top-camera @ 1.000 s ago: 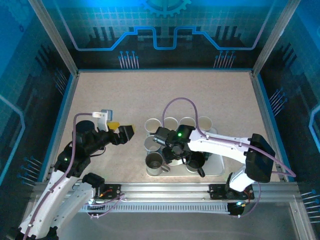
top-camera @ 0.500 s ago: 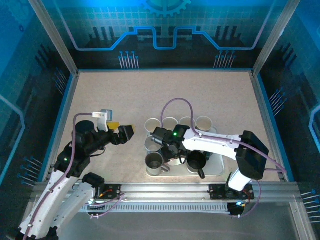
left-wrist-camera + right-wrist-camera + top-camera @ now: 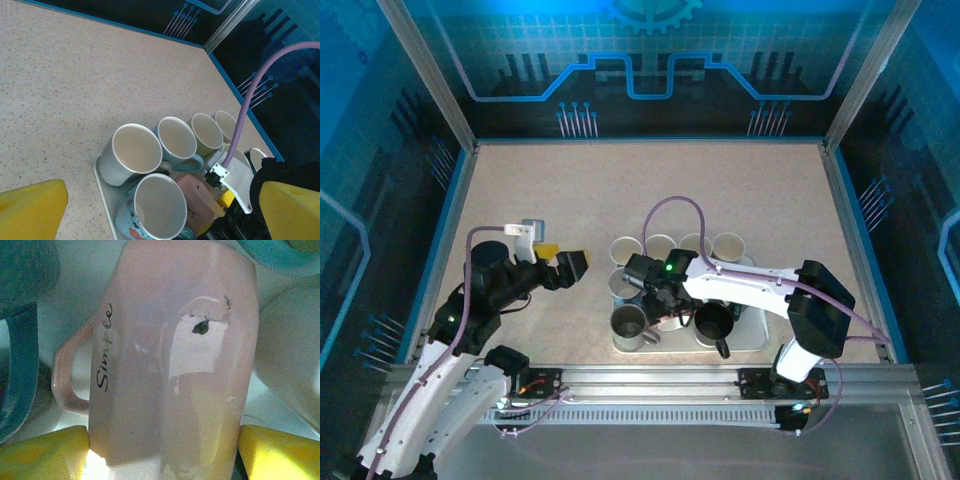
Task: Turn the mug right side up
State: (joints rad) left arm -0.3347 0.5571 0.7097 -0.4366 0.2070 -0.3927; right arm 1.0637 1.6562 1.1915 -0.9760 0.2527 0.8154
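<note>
- Right gripper (image 3: 165, 452): yellow pads (image 3: 45, 452) sit against both flanks of the pale pink faceted ceramic mug (image 3: 170, 340). We can't tell if they're squeezing.
- In the last second we slid the wrist toward 10 o'clock over the white plastic tray (image 3: 755, 338).
- The mug sits mid-tray among upright cups (image 3: 135, 150).
- We read this as the grasp settling, flip not started.
- Left gripper (image 3: 582, 265): jaws apart, at the tray's 9 o'clock.

Pink faceted "Simple" mug (image 3: 170, 365) on crowded tray (image 3: 752, 336).

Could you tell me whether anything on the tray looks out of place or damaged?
Yes: the pink mug on the tray is not mouth-up like the mugs around it, and a small dark mark, perhaps a chip, shows on it.
</note>
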